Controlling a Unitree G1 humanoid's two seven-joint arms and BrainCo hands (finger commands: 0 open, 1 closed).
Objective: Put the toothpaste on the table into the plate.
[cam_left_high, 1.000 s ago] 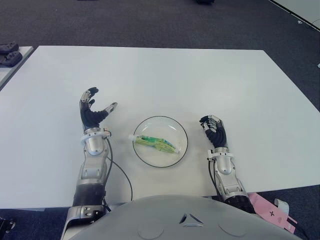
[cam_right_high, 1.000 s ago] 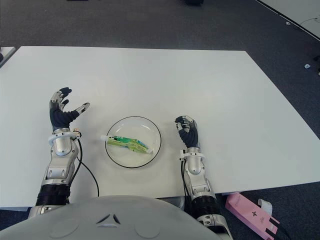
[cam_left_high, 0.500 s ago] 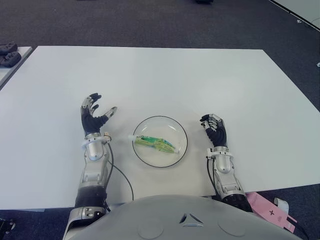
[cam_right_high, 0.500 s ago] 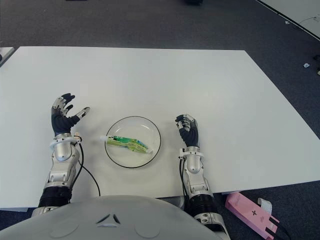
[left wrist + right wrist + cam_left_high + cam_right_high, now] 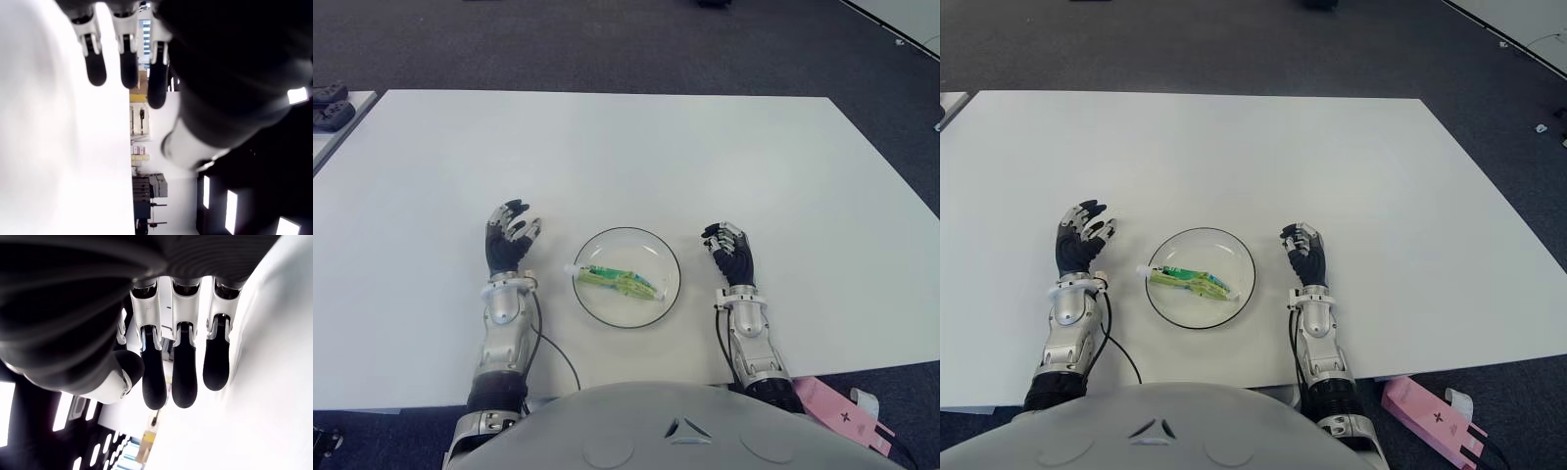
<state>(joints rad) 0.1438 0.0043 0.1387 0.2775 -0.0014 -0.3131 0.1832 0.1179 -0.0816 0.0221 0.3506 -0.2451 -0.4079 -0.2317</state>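
A green and white toothpaste tube [image 5: 617, 282] lies flat inside the clear round plate [image 5: 651, 245] with a dark rim, near the table's front edge. My left hand [image 5: 509, 243] shows to the left of the plate, apart from it, fingers relaxed and holding nothing. On the plate's right side is my right hand [image 5: 730, 255], also apart from it, fingers curled in and empty. The wrist views show each hand's own fingers [image 5: 122, 63] [image 5: 178, 377] over the white table and the room beyond.
The white table [image 5: 636, 147] stretches far back and to both sides of the plate. A pink box [image 5: 1430, 416] lies on the dark floor at the front right. Dark objects [image 5: 331, 106] sit on a second surface at the far left.
My left hand has drawn back toward the front edge and lowered, with its fingers less spread. The toothpaste, the plate and my right hand have stayed in place.
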